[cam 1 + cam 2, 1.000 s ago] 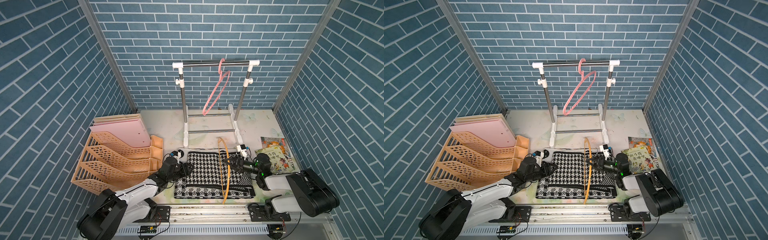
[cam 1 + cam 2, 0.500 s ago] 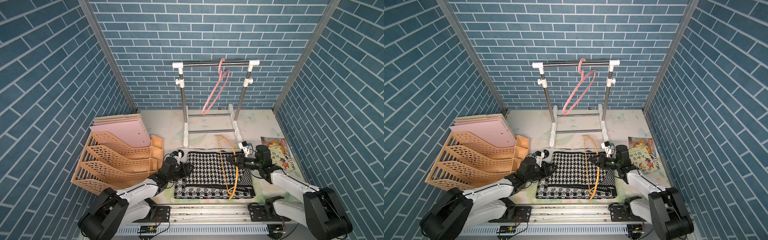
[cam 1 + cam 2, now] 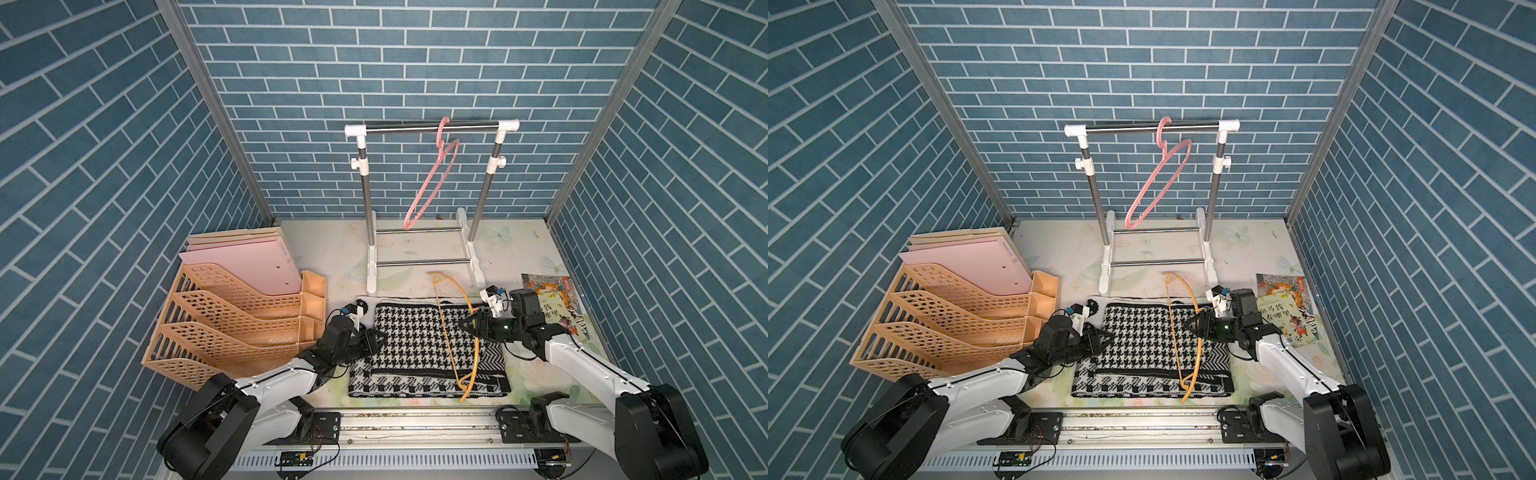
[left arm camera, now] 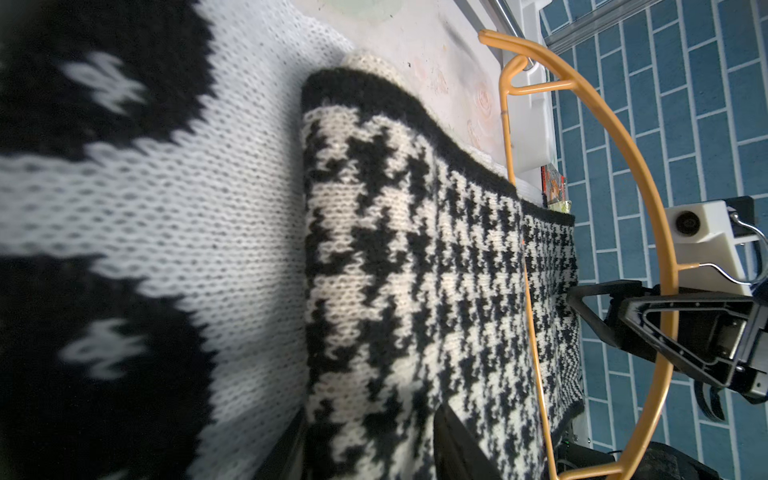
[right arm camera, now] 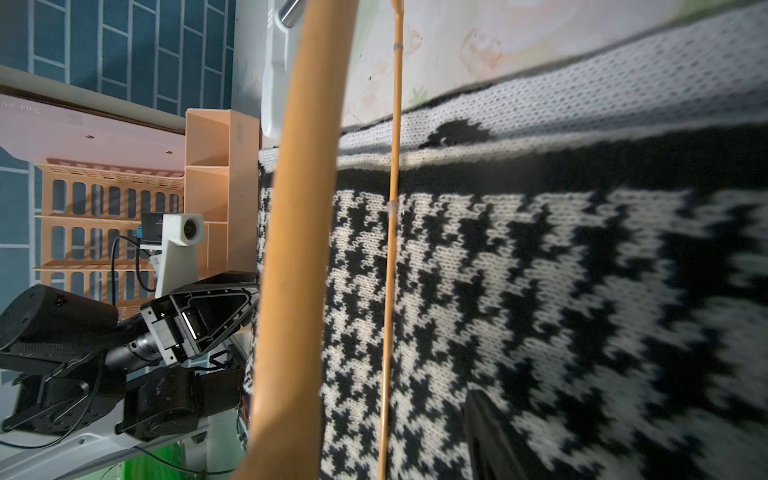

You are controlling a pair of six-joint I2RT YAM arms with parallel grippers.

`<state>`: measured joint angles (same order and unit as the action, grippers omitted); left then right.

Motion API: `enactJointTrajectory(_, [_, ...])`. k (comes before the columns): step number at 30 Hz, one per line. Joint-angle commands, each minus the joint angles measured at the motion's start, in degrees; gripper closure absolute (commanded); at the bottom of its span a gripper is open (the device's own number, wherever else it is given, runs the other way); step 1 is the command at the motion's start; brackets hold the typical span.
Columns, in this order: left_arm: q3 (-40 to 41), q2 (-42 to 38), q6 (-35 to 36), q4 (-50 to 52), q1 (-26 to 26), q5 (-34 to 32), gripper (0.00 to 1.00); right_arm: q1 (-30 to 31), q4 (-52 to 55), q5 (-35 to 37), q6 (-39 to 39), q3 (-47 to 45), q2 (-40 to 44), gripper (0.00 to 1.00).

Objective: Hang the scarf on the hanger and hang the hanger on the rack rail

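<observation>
Scarf [image 3: 415, 340] lies flat, 6 o'clock of the rack [image 3: 399, 129]. My right gripper [image 3: 468, 328] has just spread its jaws (yellow hanger [image 5: 299, 208] now leans, loose). At the scarf's 9 o'clock edge my left gripper [image 3: 380, 338] narrows; pinch unconfirmed. Threading pends.

In both top views the scarf [image 3: 415, 345] is lying flat on the table [image 3: 332, 249], in the lower middle of the frame. The hanger [image 3: 446, 332] is resting across its right part, reaching from beyond the far edge to past the near edge. Behind them, toward the upper middle, the rack [image 3: 428, 126] is standing with a second hanger [image 3: 427, 179] hanging from its rail. The file organiser [image 3: 232, 328] is sitting left of the scarf, the books [image 3: 557, 303] right of it. The left gripper [image 3: 376, 338] is sitting at the scarf's left edge, the right gripper [image 3: 471, 326] just beside the hanger's curved side.
</observation>
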<state>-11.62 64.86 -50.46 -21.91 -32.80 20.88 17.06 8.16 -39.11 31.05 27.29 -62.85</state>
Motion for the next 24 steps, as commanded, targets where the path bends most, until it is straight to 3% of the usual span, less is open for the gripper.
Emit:
enactJointTrajectory(1, [0.76,-1.01,0.56,-0.06,0.45,0.66,0.51,-0.23,6.18,3.13,-3.46,2.02,3.73,0.39])
enactJointTrajectory(7, [0.99,-0.76,0.69,-0.21,0.59,0.73,0.52,-0.55,9.09,5.33,-2.28,2.14,7.96,0.35])
enactJointTrajectory(11, [1.07,0.01,0.52,-1.30,0.64,1.41,0.52,-0.92,8.61,6.28,-0.88,1.91,8.97,0.39])
enactJointTrajectory(15, [1.05,0.78,0.71,-1.81,0.82,1.63,0.52,-0.97,7.52,5.12,-0.36,2.05,7.63,0.52])
enactJointTrajectory(18, [1.28,1.20,0.33,-2.95,0.90,2.23,0.54,-0.98,7.05,4.13,-0.37,2.33,6.82,0.73])
enactJointTrajectory(24, [1.55,0.80,-0.08,-3.74,1.02,2.69,0.55,-0.95,3.70,-0.62,1.24,2.14,6.80,1.00])
